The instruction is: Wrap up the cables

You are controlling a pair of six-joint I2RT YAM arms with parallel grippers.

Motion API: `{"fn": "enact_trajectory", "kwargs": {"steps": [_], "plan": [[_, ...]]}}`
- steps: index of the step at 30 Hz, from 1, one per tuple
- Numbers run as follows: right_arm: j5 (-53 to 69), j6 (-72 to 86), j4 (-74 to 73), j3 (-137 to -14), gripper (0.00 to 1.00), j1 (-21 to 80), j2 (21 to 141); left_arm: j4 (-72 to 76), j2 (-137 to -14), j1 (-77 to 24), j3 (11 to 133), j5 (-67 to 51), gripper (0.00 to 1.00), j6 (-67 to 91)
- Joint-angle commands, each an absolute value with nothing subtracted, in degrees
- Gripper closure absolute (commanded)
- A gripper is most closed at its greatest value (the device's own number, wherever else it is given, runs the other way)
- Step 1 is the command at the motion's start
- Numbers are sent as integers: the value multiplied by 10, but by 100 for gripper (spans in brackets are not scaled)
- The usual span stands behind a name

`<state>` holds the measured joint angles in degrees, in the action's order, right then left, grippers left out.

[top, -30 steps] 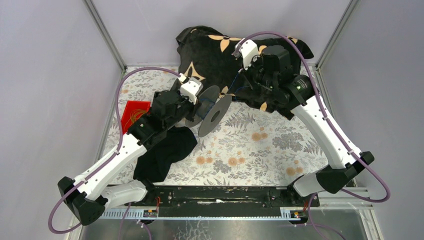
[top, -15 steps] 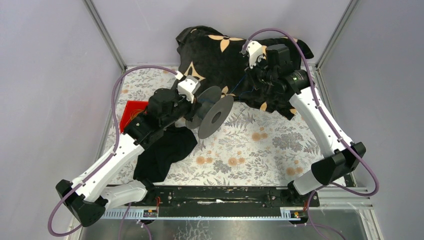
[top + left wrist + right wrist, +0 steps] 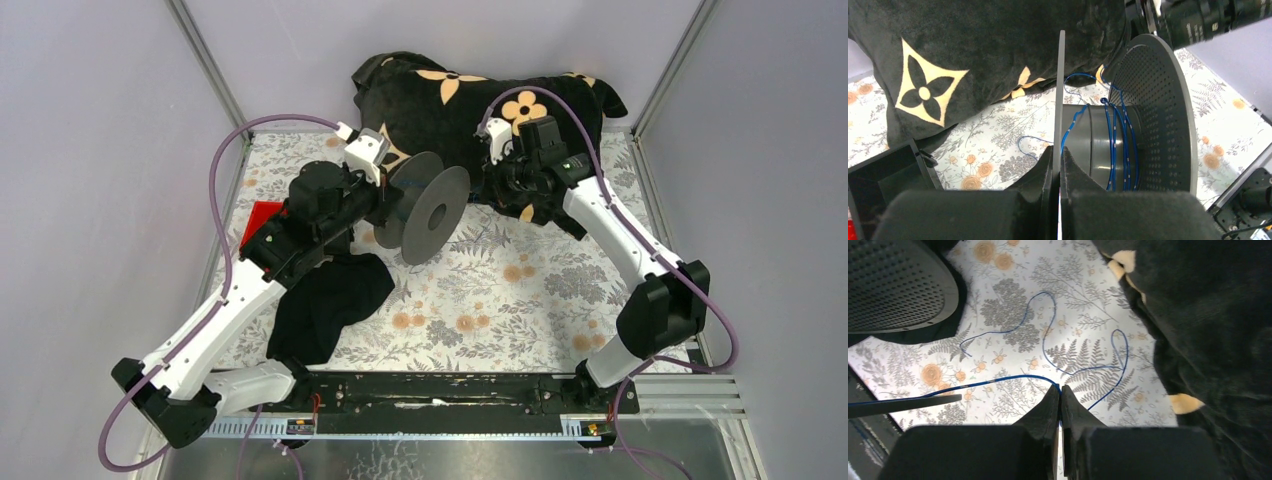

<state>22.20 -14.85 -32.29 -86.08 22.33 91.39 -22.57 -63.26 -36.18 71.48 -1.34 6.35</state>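
Left wrist: left gripper clamped on the spool flange; blue cables partly wound round its core. Right gripper pinches the blue cables; loose loops lie on the floral tablecloth.

Spool is held up off the table, axis roughly left-right. Left gripper comes in from the left, clamped on the flange nearest it. Cables are wound on the core between the flanges. The slack trails right in loops over the table to the right gripper, which pinches it. Cushion is at the back, behind both. Cloth front-left, flat packet beyond it, near the left edge.
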Motion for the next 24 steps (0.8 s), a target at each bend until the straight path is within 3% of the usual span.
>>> {"fn": "enact_trajectory", "kwargs": {"steps": [1, 7, 19, 22, 24], "plan": [[281, -120, -264, -831, 93, 220, 898, -189, -635, -352, 758, 0, 100, 120], [336, -105, -220, -776, 88, 215, 869, -195, -637, -339, 772, 24, 100, 157], [476, -127, -198, -725, 68, 212, 844, -212, -648, -320, 804, 41, 100, 194], [455, -127, -194, -718, 60, 211, 840, -214, -647, -319, 810, 40, 100, 197], [442, -122, -185, -709, 43, 208, 836, -214, -645, -317, 810, 35, 100, 199]]}}
